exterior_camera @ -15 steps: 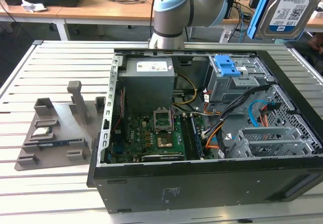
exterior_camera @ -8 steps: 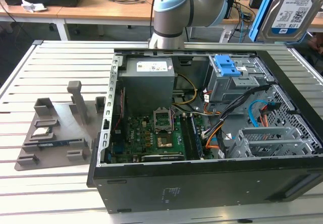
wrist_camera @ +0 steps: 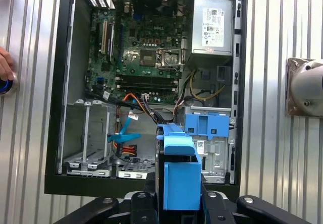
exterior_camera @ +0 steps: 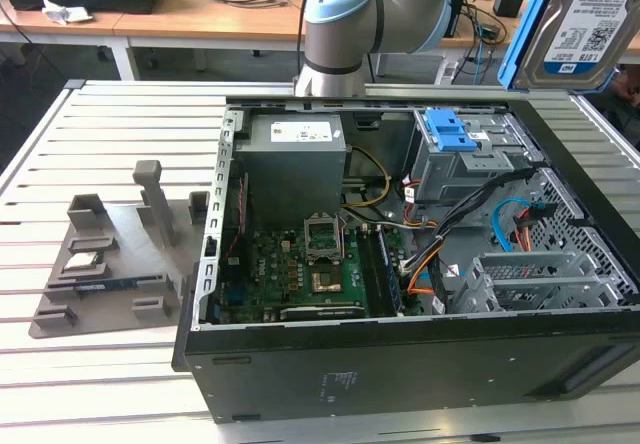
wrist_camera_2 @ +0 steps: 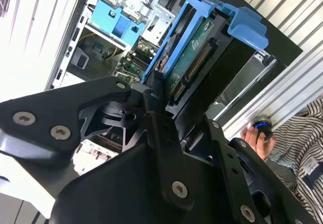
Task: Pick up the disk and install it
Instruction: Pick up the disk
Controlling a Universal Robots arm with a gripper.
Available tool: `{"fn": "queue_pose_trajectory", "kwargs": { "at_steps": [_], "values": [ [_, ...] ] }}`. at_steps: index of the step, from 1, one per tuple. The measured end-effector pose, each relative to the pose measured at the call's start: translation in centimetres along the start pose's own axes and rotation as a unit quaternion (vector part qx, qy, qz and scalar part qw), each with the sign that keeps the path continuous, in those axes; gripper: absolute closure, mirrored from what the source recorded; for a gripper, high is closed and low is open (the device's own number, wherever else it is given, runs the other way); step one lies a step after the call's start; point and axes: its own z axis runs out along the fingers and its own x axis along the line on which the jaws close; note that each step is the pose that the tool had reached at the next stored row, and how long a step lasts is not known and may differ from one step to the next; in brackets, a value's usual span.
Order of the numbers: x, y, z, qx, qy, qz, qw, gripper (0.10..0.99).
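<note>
Disk: the disk [exterior_camera: 585,24] hangs in the air above the open computer case [exterior_camera: 400,364], over its far rim at the exterior view's right, well clear of everything inside.
Grip: the gripper [wrist_camera_2: 154,95] has its black fingers [wrist_camera_2: 161,128] clamped on the disk's upper end, one on each flat face; the bright blue carrier [wrist_camera: 180,176] hangs down between them in the first wrist view.
Step in hand: to my eye, a carry with the disk lifted and not yet installed; the grey drive cage [exterior_camera: 530,282] inside the case holds nothing I can see.
Doing it well: I'd want the carrier square to the cage rails, the clamp firm so the tall disk cannot swing, and a path into the case that misses the orange and blue cables [exterior_camera: 520,226] beside the cage and the ridged blue latch [exterior_camera: 447,129].
Exterior view adds: the label face of the disk, the arm [exterior_camera: 370,9] behind the case, and a grey parts fixture [exterior_camera: 110,264] on the slatted table beside the case.
Second wrist view adds: the disk's green circuit board [wrist_camera_2: 194,65] and connector edge, and a person's hand [wrist_camera_2: 256,137] on a blue button outside the case.
First wrist view adds: a straight look down into the case, placing the disk over the latch end, well apart from the cage.
</note>
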Motion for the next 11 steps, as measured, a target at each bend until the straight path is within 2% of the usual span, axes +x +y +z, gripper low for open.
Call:
{"fn": "queue_pose_trajectory", "kwargs": {
  "at_steps": [4,11],
  "values": [
    [0.83,0.06,0.07,0.0000,-0.0001,0.000,1.0000,0.718],
    [1.61,0.12,0.37,0.0000,0.0001,0.000,1.0000,0.718]
  ]
}}
